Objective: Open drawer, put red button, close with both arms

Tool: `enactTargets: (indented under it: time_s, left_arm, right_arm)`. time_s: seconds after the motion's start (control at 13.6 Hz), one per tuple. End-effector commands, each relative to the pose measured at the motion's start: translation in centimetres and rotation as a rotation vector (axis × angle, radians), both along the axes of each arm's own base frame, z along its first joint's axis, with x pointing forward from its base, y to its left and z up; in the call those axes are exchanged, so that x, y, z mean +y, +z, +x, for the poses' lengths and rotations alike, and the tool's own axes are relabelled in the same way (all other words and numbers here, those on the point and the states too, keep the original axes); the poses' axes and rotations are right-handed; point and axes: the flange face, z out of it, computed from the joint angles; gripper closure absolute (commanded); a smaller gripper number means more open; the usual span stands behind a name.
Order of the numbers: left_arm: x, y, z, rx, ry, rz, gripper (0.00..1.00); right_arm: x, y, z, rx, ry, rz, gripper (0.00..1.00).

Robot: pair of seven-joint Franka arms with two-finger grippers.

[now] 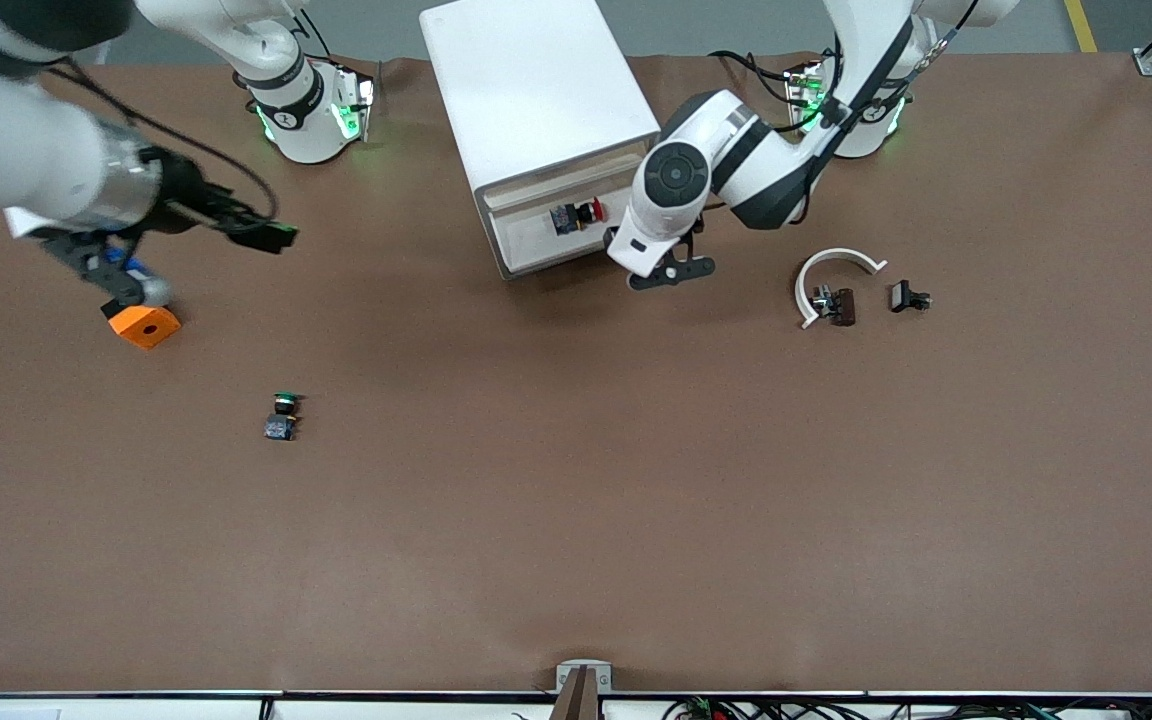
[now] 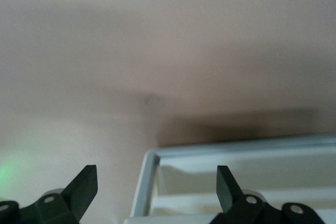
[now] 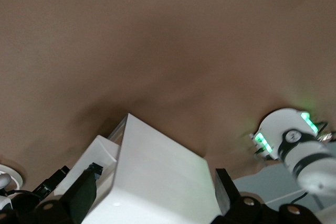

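L gripper hung w/ fingers spread, empty, just beside the open drawer front. Red button lay in drawer, next to it. R gripper spread too, empty, high over table.

this is a robotics lab bench. two white arms stand on bases with green status lights at the edge of a table covered in plain brown sheet. loose cables run along the table edge nearest the front camera. a metal bracket is fixed there. grey floor with a yellow line shows past the table.
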Motion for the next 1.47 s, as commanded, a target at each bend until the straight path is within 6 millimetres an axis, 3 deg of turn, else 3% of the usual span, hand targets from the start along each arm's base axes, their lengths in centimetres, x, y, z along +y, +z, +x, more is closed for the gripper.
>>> enactTargets:
  time_s: [0.0, 0.29, 0.51, 0.74, 0.81, 0.96, 1.25, 1.4]
  left_arm:
    - [-1.5, 0.8, -2.8, 0.008, -0.014, -0.022, 0.0]
    - [-3.4, -0.5, -5.4, 0.04, -0.068, -0.03, 0.0]
    - [-4.1, -0.8, -5.9, 0.042, -0.075, -0.047, 0.0]
    - [-4.1, -0.4, -5.3, 0.038, -0.062, -0.054, 0.0]
    - [-3.8, 0.1, -4.2, 0.03, -0.041, -0.06, 0.0]
    - [-1.8, 1.6, 0.2, 0.006, 0.032, -0.081, 0.0]
    - [4.9, 5.5, 9.5, -0.04, 0.113, -0.02, 0.0]
    - [7.5, 8.4, 12.9, -0.067, 0.13, 0.009, 0.0]
  right_arm:
    - [-6.5, -1.2, 0.0, -0.034, 0.116, 0.03, 0.0]
    - [-9.2, -0.2, -0.2, -0.146, 0.226, -0.075, 0.0]
    - [-9.0, 0.6, -3.2, -0.262, 0.269, -0.098, 0.0]
    - [-8.9, 2.0, -4.9, -0.308, 0.282, -0.129, 0.0]
    - [-8.9, 2.9, -5.4, -0.325, 0.285, -0.13, 0.0]
    - [-9.8, 4.2, -6.3, -0.36, 0.367, -0.113, 0.0]
    - [-11.7, 5.5, -7.3, -0.38, 0.392, -0.109, 0.0]
    - [-12.2, 5.5, -7.2, -0.381, 0.4, -0.108, 0.0]
